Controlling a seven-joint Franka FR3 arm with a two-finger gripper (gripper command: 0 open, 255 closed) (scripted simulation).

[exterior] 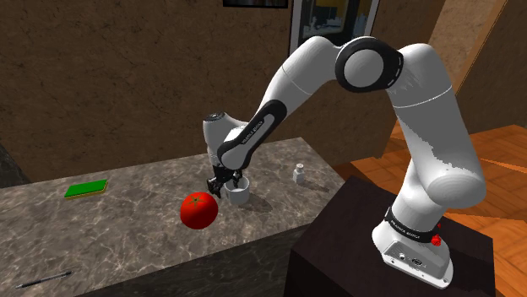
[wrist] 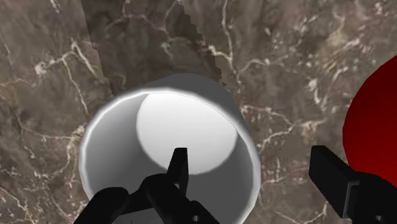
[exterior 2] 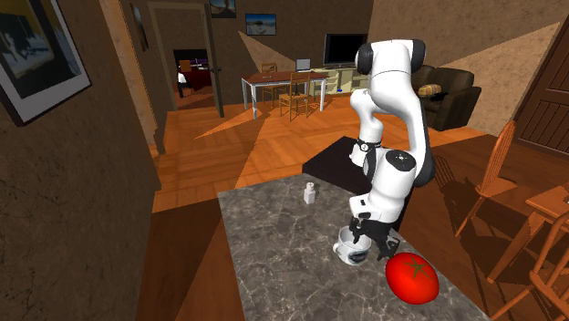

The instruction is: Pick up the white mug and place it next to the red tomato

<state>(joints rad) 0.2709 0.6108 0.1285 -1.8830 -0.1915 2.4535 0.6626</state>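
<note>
Gripper (exterior: 225, 187) low at centre of shoulder view, fingers apart | one finger inside white mug (exterior: 240, 193), other outside, not clamping | mug on marbled counter (exterior: 127, 211), red tomato (exterior: 199, 210) just lower-left

arm (exterior: 426, 126): elbow bent high, forearm sloping down and to the shoulder view's left | gripper (exterior: 225, 183): pointing straight down, low over the counter (exterior: 127, 221), toward its near edge in the shoulder view | fingers (wrist: 180, 167): standing apart, unclosed
</note>
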